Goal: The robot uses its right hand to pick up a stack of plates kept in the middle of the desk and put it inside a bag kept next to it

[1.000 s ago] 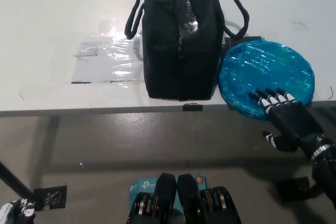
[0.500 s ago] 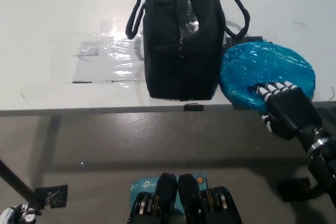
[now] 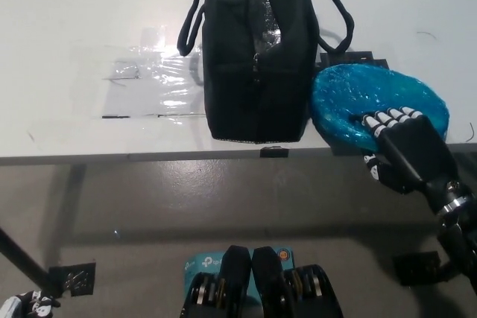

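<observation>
Right hand gripping the plate stack at the bench's front edge

The black right hand (image 3: 402, 150) pinches the near rim of the blue plastic-wrapped stack of plates (image 3: 373, 102), fingers lying on top and thumb beneath, at the front edge of the white bench (image 3: 74, 35) toward its right end. The stack sits just right of the black bag (image 3: 257, 57), touching or nearly touching its side. The white left hand (image 3: 22, 306) rests low at the lower left, below the bench; its fingers cannot be made out.
</observation>
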### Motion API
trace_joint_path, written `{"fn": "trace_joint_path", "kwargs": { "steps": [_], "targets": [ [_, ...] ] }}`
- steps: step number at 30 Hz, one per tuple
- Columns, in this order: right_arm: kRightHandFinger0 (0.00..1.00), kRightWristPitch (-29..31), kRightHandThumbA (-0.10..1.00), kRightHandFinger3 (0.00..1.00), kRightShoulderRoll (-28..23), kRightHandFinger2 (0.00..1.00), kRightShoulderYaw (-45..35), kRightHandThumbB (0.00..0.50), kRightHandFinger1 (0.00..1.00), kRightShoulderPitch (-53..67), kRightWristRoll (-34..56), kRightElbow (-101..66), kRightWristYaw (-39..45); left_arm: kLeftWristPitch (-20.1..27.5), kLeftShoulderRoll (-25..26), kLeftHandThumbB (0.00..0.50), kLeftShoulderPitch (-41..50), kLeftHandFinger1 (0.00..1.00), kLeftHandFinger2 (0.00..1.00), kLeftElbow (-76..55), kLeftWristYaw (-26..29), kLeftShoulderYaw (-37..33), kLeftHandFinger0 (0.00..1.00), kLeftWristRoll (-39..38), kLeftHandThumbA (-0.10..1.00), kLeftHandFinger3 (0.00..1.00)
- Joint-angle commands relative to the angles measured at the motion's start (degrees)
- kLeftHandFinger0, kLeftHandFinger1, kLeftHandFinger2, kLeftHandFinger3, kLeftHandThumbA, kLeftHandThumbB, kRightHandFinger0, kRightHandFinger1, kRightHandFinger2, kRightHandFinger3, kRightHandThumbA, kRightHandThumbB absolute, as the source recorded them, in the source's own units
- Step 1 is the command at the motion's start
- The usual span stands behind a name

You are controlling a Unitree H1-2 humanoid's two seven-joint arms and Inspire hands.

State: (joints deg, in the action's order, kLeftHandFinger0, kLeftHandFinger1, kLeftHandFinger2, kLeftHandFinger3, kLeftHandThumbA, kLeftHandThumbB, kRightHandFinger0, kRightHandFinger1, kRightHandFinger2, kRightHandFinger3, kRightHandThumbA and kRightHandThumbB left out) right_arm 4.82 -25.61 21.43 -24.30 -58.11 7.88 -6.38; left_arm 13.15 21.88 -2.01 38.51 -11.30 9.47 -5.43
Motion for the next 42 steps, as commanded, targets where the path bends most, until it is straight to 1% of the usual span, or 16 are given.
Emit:
{"fn": "trace_joint_path", "kwargs": {
  "steps": [1,3,5,9,15,16,18,20,22,24,30,31,34,38,40,42],
  "targets": [
    [0.0,-1.6,-0.1,0.07,-0.3,0.32,-0.9,0.369,0.02,-1.0,0.3,-3.9,3.2,0.3,2.0,0.5,-0.2,0.0,0.14,-0.7,-0.2,-0.3,0.0,0.5,-0.1,0.18],
    [0.0,-1.7,-0.1,0.07,-0.2,0.32,-1.1,0.369,0.02,-1.0,0.3,-4.2,3.7,0.3,2.0,0.5,-0.2,0.0,0.14,-0.6,-0.3,-0.3,0.0,0.5,-0.1,0.18],
    [0.0,-2.8,-0.1,0.05,-0.1,0.35,-2.3,0.293,0.05,-1.7,2.8,-5.2,6.4,1.2,1.8,0.5,-0.5,0.0,0.13,0.4,-0.5,-0.1,0.0,0.1,-0.1,0.17],
    [0.0,-5.8,-0.1,0.05,0.8,0.37,-5.6,0.248,0.08,-1.9,6.6,-7.2,9.9,1.0,1.8,0.5,-0.4,0.0,0.13,-0.1,0.0,-0.3,0.0,0.6,-0.1,0.18],
    [0.0,-8.3,-0.1,0.03,2.4,0.38,-12.7,0.242,0.1,-2.4,13.7,-8.3,11.6,0.8,1.9,0.5,-0.4,0.0,0.14,0.0,0.0,-0.4,0.0,0.7,-0.1,0.17],
    [0.0,-10.8,-0.1,0.08,3.5,0.4,-15.9,0.191,0.08,-2.6,17.1,-8.8,12.1,0.9,1.9,0.5,-0.2,0.0,0.14,-0.4,0.1,-0.5,0.0,0.8,-0.09,0.18],
    [0.0,-11.9,-0.1,0.09,4.3,0.38,-18.1,0.153,0.04,-3.3,19.0,-8.3,12.4,1.4,1.9,0.5,0.1,0.0,0.14,-0.1,0.2,-0.3,0.0,0.8,-0.08,0.17],
    [0.0,-11.5,-0.1,0.1,4.4,0.37,-20.2,0.147,0.02,-3.4,20.6,-8.4,12.0,1.4,1.8,0.5,0.0,0.0,0.13,0.3,-0.4,-0.1,0.0,0.0,-0.06,0.17],
    [0.0,-12.4,-0.1,0.05,4.9,0.33,-22.3,0.244,0.0,-3.8,22.2,-8.9,12.0,0.5,1.6,0.5,0.4,0.0,0.14,-0.5,-0.3,0.1,0.0,-0.2,-0.05,0.16],
    [0.0,-12.7,-0.1,0.02,5.0,0.28,-24.2,0.262,0.0,-4.1,24.3,-9.2,12.1,0.2,1.4,0.5,0.4,0.0,0.12,-0.8,0.0,0.3,0.0,-0.4,-0.1,0.16],
    [0.0,-19.7,-0.1,0.09,6.3,0.31,-28.3,0.255,0.0,-6.1,27.6,-11.5,13.4,1.0,1.7,0.5,0.6,0.02,0.17,-0.3,-0.2,0.4,0.0,-0.3,-0.1,0.18],
    [0.0,-19.3,-0.1,0.04,6.2,0.22,-28.8,0.236,0.0,-6.3,28.4,-11.5,13.2,1.1,1.8,0.5,0.7,0.03,0.17,-0.4,-0.5,0.4,0.0,-0.4,-0.1,0.17],
    [0.0,-19.3,-0.1,0.0,6.3,0.16,-29.6,0.259,0.0,-6.7,29.9,-11.3,12.6,1.0,1.7,0.5,0.7,0.02,0.17,-0.4,-0.3,0.4,0.0,-0.4,-0.09,0.17],
    [0.0,-20.7,-0.1,0.0,7.2,0.15,-32.1,0.238,0.0,-7.6,33.6,-11.4,12.1,0.8,1.7,0.5,0.9,0.03,0.16,-0.9,-0.1,0.4,0.0,-0.2,-0.08,0.18],
    [0.0,-24.6,-0.1,0.06,9.2,0.17,-34.1,0.241,0.0,-8.6,36.1,-12.4,11.6,0.5,2.0,0.5,1.7,0.05,0.19,-1.2,-0.1,0.7,0.0,-0.4,-0.1,0.2],
    [0.0,-23.4,-0.1,0.12,9.3,0.17,-35.1,0.248,0.0,-9.4,38.5,-11.6,11.6,0.6,2.0,0.5,1.7,0.04,0.18,-1.3,-0.1,0.5,0.0,0.0,-0.1,0.2]
  ]
}}
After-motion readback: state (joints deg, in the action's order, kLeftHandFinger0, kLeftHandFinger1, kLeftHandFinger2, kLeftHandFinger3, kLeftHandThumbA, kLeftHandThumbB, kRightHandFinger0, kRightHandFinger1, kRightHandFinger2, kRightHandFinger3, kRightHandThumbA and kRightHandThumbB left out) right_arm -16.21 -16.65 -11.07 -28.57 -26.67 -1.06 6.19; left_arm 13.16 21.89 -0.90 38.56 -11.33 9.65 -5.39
